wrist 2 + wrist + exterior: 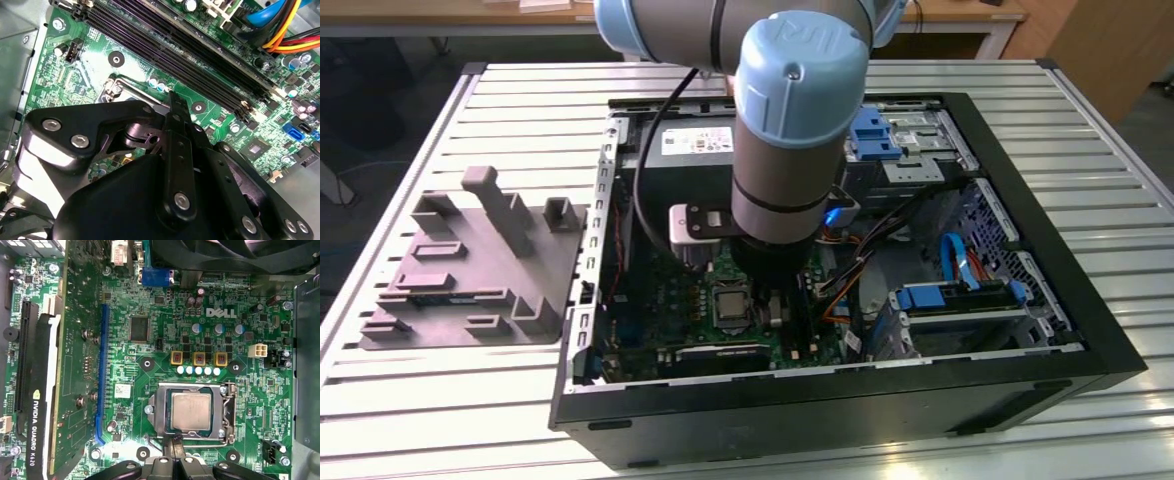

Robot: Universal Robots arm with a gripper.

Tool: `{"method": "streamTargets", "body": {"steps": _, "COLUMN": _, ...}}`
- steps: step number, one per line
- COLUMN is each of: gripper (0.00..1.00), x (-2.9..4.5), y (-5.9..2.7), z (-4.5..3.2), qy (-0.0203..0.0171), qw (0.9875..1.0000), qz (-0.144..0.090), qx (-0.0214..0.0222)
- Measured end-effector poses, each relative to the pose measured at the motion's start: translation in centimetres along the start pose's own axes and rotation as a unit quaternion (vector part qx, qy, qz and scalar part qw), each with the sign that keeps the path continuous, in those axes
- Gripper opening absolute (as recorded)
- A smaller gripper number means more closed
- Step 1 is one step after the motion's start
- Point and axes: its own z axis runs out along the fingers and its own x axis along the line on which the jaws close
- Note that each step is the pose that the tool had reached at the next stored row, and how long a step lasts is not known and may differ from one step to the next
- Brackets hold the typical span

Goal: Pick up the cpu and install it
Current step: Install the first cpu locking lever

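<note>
The cpu (pixel 190 411), a pale silvery square chip, lies flat inside the metal-framed socket (pixel 162 410) of the green motherboard (pixel 165 310). My gripper (pixel 175 441) is shut, and nothing shows between its fingers. Its tips hover at the socket's edge, right by the thin wire lever (pixel 210 442) that runs along that side. In the second wrist view the gripper (pixel 173 100) points down at the socket's corner (pixel 117 85), and its black body hides the chip. In the exterior view the gripper (pixel 781 322) reaches down into the open computer case (pixel 854 400), just beside the socket (pixel 728 305).
A graphics card (pixel 35 390) stands in its slot beside the socket. Long memory slots (pixel 190 50) and coloured cables (pixel 280 30) lie on the other side. A grey plastic tray (pixel 467 270) with upright posts sits on the slatted table at the exterior view's left. Drive bays (pixel 954 297) fill the case's right.
</note>
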Motion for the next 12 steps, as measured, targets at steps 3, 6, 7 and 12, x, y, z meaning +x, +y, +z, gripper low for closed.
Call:
{"method": "streamTargets", "body": {"steps": 3, "gripper": 0.11, "x": 0.00, "y": -0.01, "z": 0.07, "qy": -0.0011, "qw": 1.0000, "qz": 0.000, "qx": 0.0001}}
{"method": "streamTargets", "body": {"steps": 6, "gripper": 0.11, "x": 0.02, "y": -0.01, "z": 0.25, "qy": -0.0013, "qw": 1.0000, "qz": 0.000, "qx": 0.0000}}
{"method": "streamTargets", "body": {"steps": 7, "gripper": 0.11, "x": 0.03, "y": -0.01, "z": 0.30, "qy": -0.0012, "qw": 1.0000, "qz": 0.000, "qx": -0.0001}}
{"method": "streamTargets", "body": {"steps": 12, "gripper": 0.11, "x": 0.03, "y": -0.06, "z": 0.45, "qy": -0.0025, "qw": 1.0000, "qz": 0.000, "qx": 0.0001}}
